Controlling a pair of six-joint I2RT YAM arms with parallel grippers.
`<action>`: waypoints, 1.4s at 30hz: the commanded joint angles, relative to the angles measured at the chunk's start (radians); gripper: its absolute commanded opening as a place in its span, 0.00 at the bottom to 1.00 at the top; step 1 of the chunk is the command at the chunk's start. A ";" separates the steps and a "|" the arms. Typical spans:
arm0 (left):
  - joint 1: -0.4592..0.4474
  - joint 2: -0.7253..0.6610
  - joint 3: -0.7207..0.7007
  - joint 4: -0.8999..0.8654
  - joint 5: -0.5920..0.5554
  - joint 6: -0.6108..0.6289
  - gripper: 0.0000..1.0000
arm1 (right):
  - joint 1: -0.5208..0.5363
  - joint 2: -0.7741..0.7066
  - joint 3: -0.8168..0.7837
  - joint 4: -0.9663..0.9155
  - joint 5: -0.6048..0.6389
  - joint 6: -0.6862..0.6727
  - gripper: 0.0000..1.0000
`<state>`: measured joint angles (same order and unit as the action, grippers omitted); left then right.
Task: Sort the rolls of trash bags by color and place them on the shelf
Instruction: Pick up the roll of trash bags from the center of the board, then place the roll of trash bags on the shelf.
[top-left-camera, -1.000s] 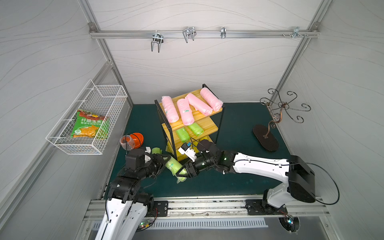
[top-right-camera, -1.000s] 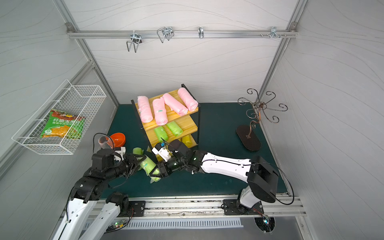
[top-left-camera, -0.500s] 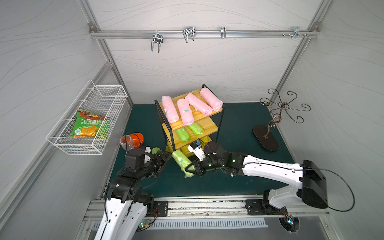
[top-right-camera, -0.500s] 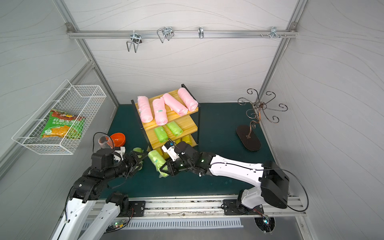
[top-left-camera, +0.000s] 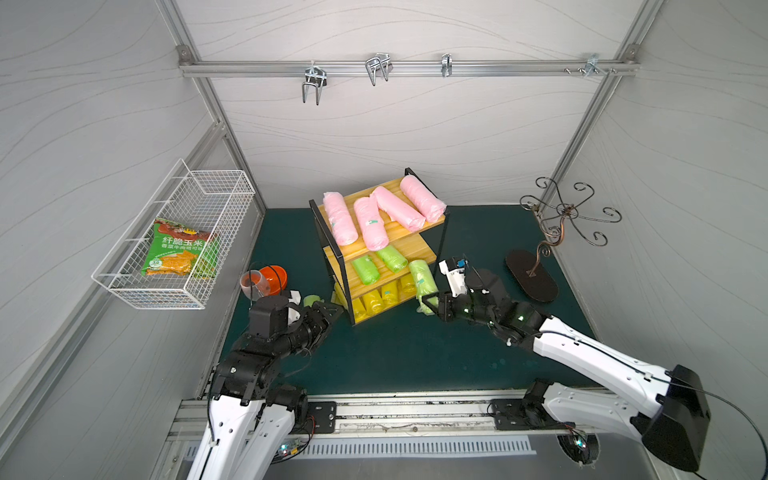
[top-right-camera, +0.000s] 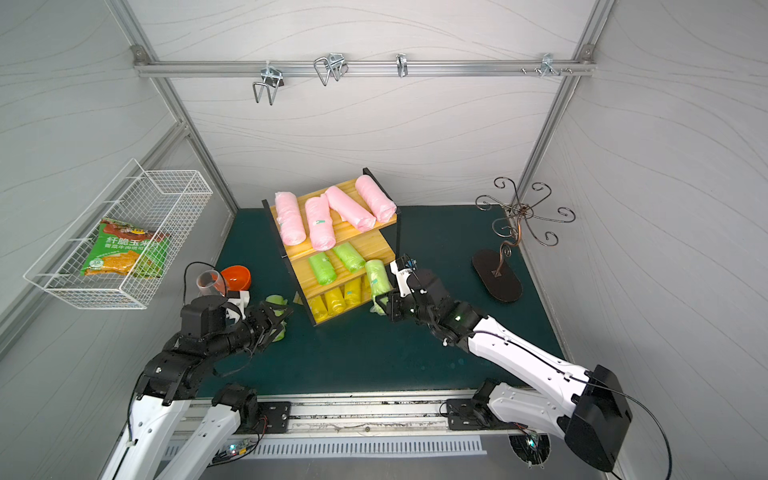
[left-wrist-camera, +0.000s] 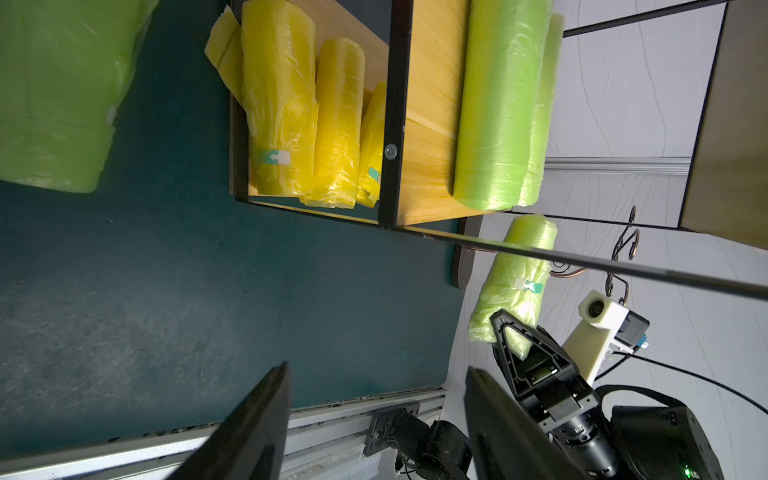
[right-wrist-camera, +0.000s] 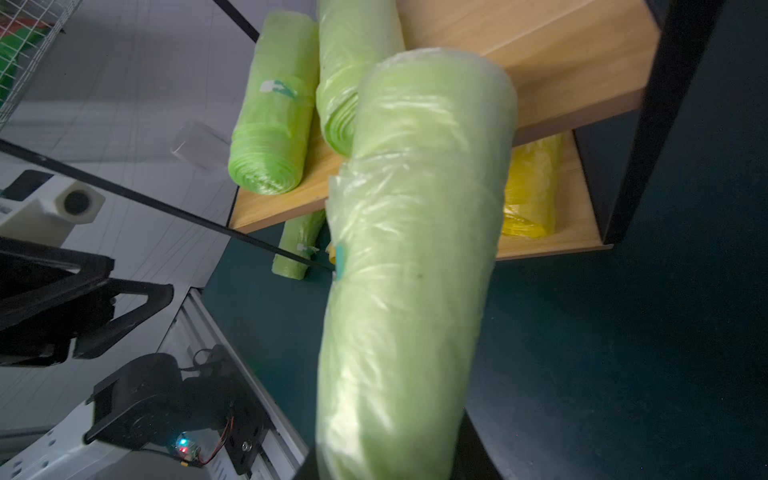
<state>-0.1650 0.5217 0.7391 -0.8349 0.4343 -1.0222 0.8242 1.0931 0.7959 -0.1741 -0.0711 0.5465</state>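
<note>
In the right wrist view the gripped green roll (right-wrist-camera: 407, 270) is blurred, cut off at its near end, and hides most of the right pincer (top-left-camera: 432, 302). In both top views the yellow rolls (top-left-camera: 380, 297) lie half hidden under a shelf (top-left-camera: 415, 250) board; the left arm (top-left-camera: 282, 336) covers part of the loose green roll (top-left-camera: 311, 300).

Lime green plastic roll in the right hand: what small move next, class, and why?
Probably ease the right hand forward, laying the lime green plastic roll on the shelf's wooden middle board: two green rolls lie there, with room beside them.
</note>
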 joint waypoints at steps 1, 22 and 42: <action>-0.003 0.007 0.032 0.021 -0.002 0.027 0.70 | -0.035 0.039 0.070 0.014 -0.001 -0.073 0.00; -0.003 0.019 0.013 0.014 -0.003 0.052 0.69 | -0.061 0.271 0.233 0.164 0.129 -0.168 0.00; -0.003 0.028 -0.014 0.018 0.001 0.071 0.69 | -0.060 0.381 0.247 0.313 0.235 -0.180 0.00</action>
<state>-0.1650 0.5480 0.7189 -0.8421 0.4343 -0.9756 0.7670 1.4448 1.0420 0.0383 0.1497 0.3683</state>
